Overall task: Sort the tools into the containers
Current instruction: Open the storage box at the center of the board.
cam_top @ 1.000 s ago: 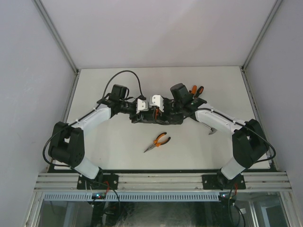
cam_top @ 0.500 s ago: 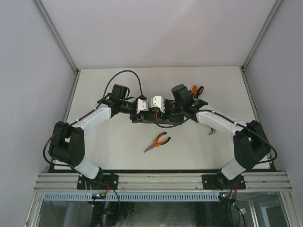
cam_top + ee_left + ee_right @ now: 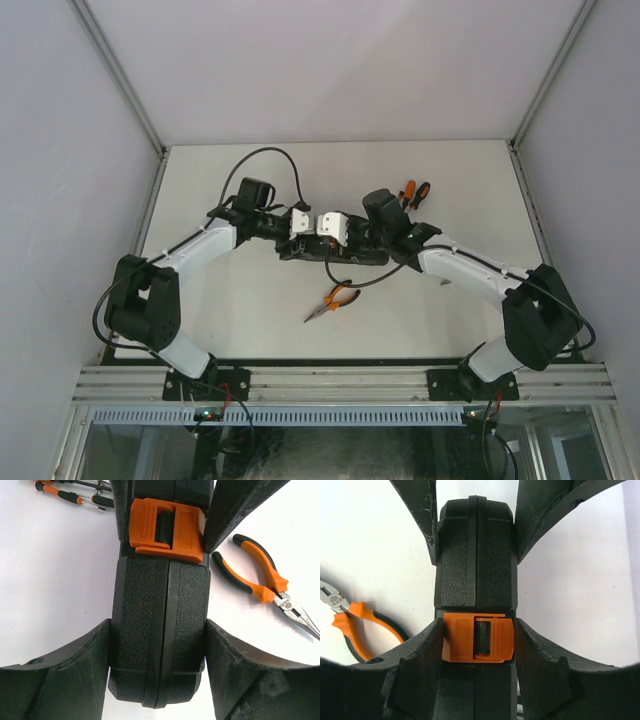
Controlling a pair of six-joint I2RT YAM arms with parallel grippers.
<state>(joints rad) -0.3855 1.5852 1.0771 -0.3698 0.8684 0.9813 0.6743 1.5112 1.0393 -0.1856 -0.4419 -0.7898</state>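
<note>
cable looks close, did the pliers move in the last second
No. The pliers lie in the same spot relative to the table's near edge, tips pointing the same way.

We see a black, pebble-textured case (image 3: 160, 630) with an orange latch (image 3: 166, 529); beside the case, pliers (image 3: 260, 577) with orange-and-black handles lie on the white counter (image 3: 55, 570).

Both arms reach inward, left gripper (image 3: 157, 630) and right gripper (image 3: 477, 627) clamping the case (image 3: 476, 550) near one end and at the latch, respectively
</note>
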